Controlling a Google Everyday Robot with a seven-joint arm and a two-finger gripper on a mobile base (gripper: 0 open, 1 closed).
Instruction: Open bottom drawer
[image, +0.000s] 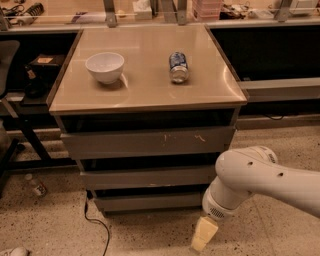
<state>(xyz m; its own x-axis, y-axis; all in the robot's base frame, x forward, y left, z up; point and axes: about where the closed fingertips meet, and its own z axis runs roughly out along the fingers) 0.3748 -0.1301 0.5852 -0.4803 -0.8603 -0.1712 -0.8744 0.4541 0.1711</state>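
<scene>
The bottom drawer (147, 201) is the slimmest of three flat grey fronts in the cabinet, low near the floor, and its front sits flush with the ones above. The widest front with white scratch marks (147, 142) is at the top and the mid-sized plain front (147, 176) lies between. My white arm (260, 180) reaches in from the right. My gripper (202, 235) hangs just above the floor, below and to the right of the bottom drawer's right end, apart from it.
On the cabinet's beige top (150, 92) stand a white bowl (104, 66) and a can lying on its side (178, 66). A black cable (97, 227) runs across the speckled floor at the left. A bottle (36, 186) lies on the floor at far left.
</scene>
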